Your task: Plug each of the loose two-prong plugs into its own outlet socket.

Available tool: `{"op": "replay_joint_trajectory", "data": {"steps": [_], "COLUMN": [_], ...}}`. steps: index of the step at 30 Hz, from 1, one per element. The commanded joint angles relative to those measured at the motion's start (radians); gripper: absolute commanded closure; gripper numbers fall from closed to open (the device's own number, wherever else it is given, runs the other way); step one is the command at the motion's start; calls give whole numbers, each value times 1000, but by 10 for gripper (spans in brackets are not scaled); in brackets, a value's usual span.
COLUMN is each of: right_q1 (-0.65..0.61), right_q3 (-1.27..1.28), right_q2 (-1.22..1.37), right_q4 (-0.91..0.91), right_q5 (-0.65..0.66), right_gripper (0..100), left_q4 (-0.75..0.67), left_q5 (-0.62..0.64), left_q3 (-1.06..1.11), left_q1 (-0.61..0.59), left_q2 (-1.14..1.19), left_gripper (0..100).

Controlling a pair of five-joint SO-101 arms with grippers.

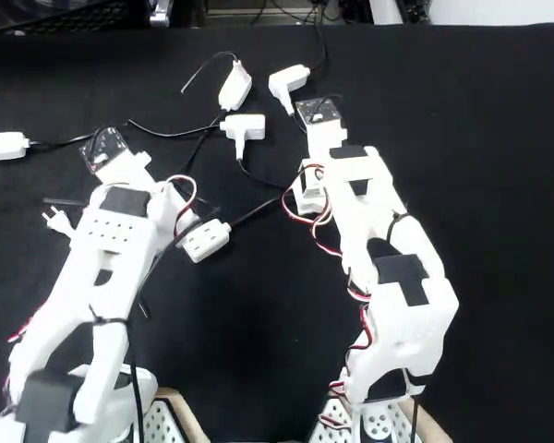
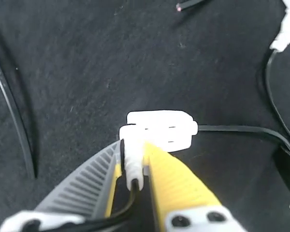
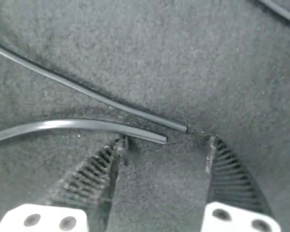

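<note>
Two white robot arms stretch over a black cloth-covered table (image 1: pixel 499 185). In the overhead frame the left arm (image 1: pixel 111 245) fills the lower left and the right arm (image 1: pixel 388 249) stands right of centre, each rising from the bottom edge. A white outlet socket (image 1: pixel 206 238) lies flat just beside the left arm, left of centre, and its black cord (image 1: pixel 258 210) runs up and right toward the right arm. In the left wrist view, the left gripper (image 2: pixel 133 145), with one grey finger and one yellow, pinches a white plug (image 2: pixel 131 164). The plug's front end meets the near end of that socket at mid-frame, though whether its prongs are seated cannot be told. At upper centre of the overhead frame, three white pieces sit near one another: an oblong connector (image 1: pixel 235 88), an angled connector (image 1: pixel 288 83) and a T-shaped connector (image 1: pixel 243 127). A fourth connector (image 1: pixel 5 145) rests at the left edge, its cord trailing right. A small loose two-prong plug (image 1: pixel 55 219) lies just left of the left arm. In the right wrist view, the right gripper (image 3: pixel 166 145) hangs with its fingers partly open over bare cloth, gripping nothing. A lower cable end (image 3: pixel 154 138) lies between the fingertips, and an upper cable end (image 3: pixel 179 126) sits just beyond it at mid-frame.
</note>
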Motion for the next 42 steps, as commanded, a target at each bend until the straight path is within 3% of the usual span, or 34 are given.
{"op": "replay_joint_trajectory", "data": {"steps": [1, 12, 22, 33, 42], "right_q1": [21, 20, 20, 20, 18], "right_q3": [-10, -10, -10, -10, -10], "right_q2": [-51, -50, -50, -48, -47], "right_q4": [-9, -9, -18, -23, -25], "right_q5": [-5, -5, -5, -5, -5], "right_gripper": [729, 729, 729, 729, 729], "left_q4": [-18, -20, -135, -126, -8], "left_q5": [20, 68, 77, 38, 26], "left_q3": [-59, -87, -7, 27, -1], "left_q1": [15, 111, 42, 21, 21], "left_q2": [18, 29, 29, 9, -103], "left_gripper": [970, 970, 970, 970, 970]}}
